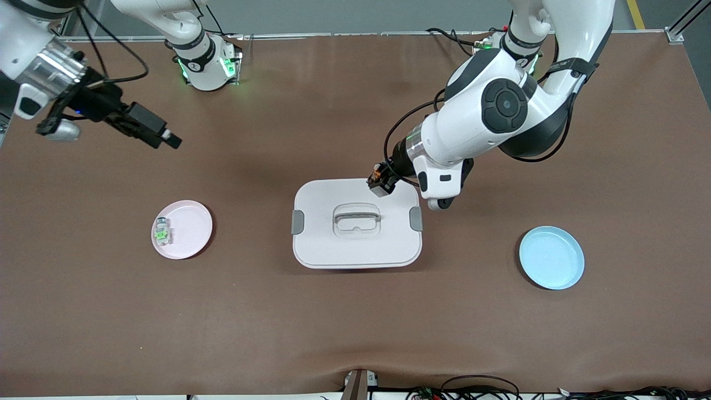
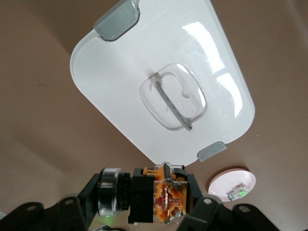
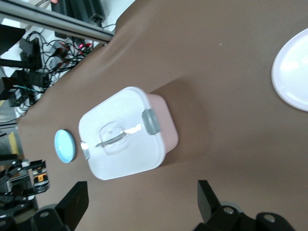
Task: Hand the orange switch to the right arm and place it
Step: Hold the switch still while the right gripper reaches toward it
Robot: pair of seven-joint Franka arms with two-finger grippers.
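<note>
I see the closed white box (image 1: pixel 356 224) mid-surface, contents hidden. Above its corner my left gripper (image 1: pixel 381 183) has its fingers clamped on the orange switch (image 2: pixel 166 199), raised, I judge, for the handover. My right gripper (image 1: pixel 166 137) moves over bare surface, fingers spread and empty. The blue plate (image 1: pixel 551 257) sits empty; the pink plate (image 1: pixel 183 229) carries a green-centred block (image 1: pixel 162 232).

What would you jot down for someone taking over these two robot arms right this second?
Left hand: shut on the tiny black switch with an orange middle, held over the edge of the white lidded box.
Right hand: open, empty, moving through the air at its own end of the table.
Pink plate holds a pale green-centred block; blue plate is bare.
Done: switch picked up. Left: handover to the right hand, then placing.
</note>
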